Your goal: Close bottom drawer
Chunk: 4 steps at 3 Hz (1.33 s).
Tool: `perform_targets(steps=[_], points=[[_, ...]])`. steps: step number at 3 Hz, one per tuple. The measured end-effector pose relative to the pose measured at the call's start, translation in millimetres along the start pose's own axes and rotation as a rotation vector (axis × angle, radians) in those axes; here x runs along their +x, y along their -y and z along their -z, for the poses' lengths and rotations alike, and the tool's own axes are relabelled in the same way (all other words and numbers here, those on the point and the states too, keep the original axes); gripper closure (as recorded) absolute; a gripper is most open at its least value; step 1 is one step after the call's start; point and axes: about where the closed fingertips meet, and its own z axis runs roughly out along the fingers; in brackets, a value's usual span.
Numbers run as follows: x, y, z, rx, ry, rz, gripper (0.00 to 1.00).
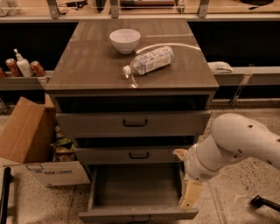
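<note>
Likely a robot test lab: a grey-brown wood-look drawer cabinet stands on speckled hard floor before long benches, beside an open brown cardboard box and shelved red drink cans. The cream gripper hangs at the bottom drawer's right side.

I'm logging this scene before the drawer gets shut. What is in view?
cabinet: one, grey-brown wood-look, centre
top drawer: one, grey-brown, under the cabinet top
middle drawer: one, grey-brown, below the top drawer
bottom drawer: one, grey-brown, lowest, pulled out
bowl: one, white, upright on the cabinet top
bottle: one, clear plastic, on its side near the bowl
cans: three, red, shelf at left
pump bottle: one, white, between the cans
cardboard box: one, brown, floor left of the cabinet
printed panel: one, white, side of the cardboard box
arm: one, white, reaching in from the right
hand: one, cream, by the bottom drawer's right front corner
</note>
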Motion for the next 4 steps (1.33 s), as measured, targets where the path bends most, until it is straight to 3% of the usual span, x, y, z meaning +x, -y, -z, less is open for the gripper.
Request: perform_targets(steps=[1,3,4], points=[[26,-7,-65,-0.091,0.044,-0.01,0.0],[36,-13,-88,-0.133,0.054,-0.028,0.0],[62,-12,-121,-0.156,0.069,-0.01,0.0]])
